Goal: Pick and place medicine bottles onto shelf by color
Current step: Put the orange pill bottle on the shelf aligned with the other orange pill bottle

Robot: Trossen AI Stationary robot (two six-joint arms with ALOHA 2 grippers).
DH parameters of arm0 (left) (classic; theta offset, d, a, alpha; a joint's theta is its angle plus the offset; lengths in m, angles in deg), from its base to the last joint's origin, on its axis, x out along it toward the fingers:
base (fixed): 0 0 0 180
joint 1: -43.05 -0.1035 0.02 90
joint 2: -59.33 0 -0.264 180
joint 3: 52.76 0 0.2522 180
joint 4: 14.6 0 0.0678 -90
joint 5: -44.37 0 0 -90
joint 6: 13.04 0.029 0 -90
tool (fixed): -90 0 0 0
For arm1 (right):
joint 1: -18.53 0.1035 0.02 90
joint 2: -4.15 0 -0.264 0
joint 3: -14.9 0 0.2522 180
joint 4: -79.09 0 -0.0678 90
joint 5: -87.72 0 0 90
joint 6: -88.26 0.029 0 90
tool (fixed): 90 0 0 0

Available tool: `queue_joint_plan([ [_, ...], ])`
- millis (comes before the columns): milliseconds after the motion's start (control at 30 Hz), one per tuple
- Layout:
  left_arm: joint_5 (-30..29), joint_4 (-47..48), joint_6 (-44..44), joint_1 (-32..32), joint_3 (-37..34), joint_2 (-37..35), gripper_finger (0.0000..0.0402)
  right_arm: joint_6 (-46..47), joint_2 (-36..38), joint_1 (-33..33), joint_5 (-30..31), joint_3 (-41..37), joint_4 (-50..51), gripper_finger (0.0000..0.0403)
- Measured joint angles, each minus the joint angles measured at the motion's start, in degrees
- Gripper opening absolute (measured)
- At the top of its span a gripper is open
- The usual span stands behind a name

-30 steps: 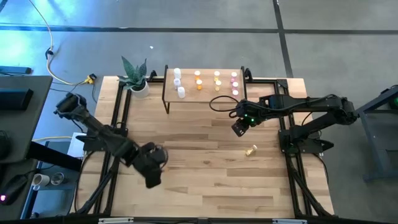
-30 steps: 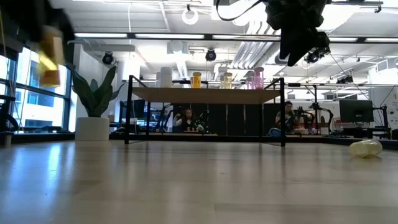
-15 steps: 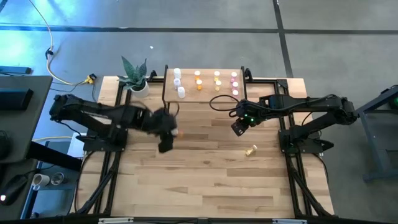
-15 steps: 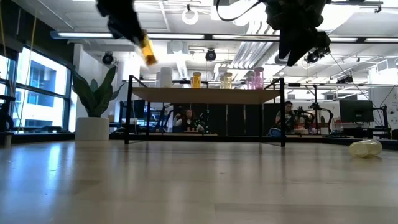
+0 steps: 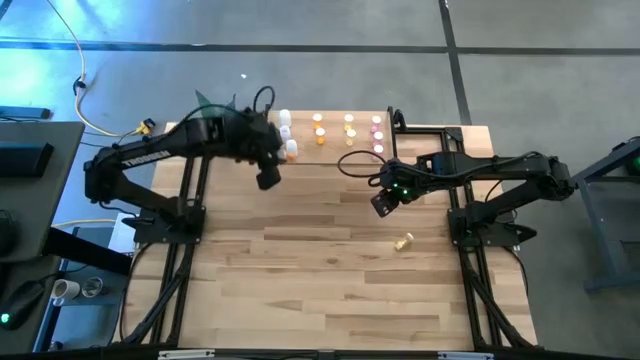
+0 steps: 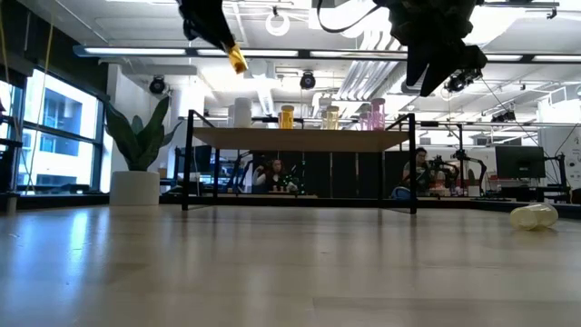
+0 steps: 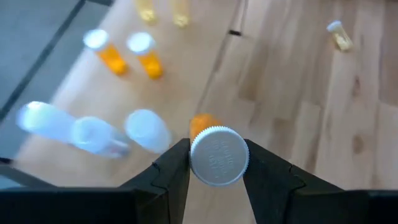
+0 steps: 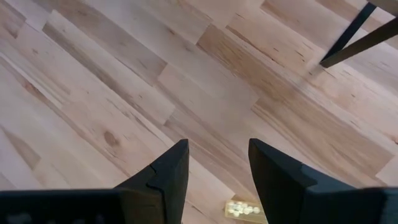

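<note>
No writing is legible on any bottle. The left gripper (image 7: 214,163), arm stretched over the shelf's (image 5: 330,150) left end, clamps an orange bottle (image 7: 214,152) above the white ones. The right gripper (image 8: 214,168) hangs off the shelf's front-right corner, fingers apart and empty.

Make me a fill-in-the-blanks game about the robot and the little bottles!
1. The left gripper holds a bottle that is ____ with a white cap.
2. The right gripper holds ____; its jaws are open.
3. One yellow bottle lies on its side on the ____.
4. The plant stands beside the ____.

Missing words: orange; nothing; table; shelf
</note>
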Motion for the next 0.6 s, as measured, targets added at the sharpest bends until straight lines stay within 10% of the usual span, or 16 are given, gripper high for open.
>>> queue_joint_plan([
  [600,1.2,4.8,3.7,-5.9,20.7,13.7,0.0126,3.4,0.0,0.0,0.0,0.0,-0.2,0.0158],
])
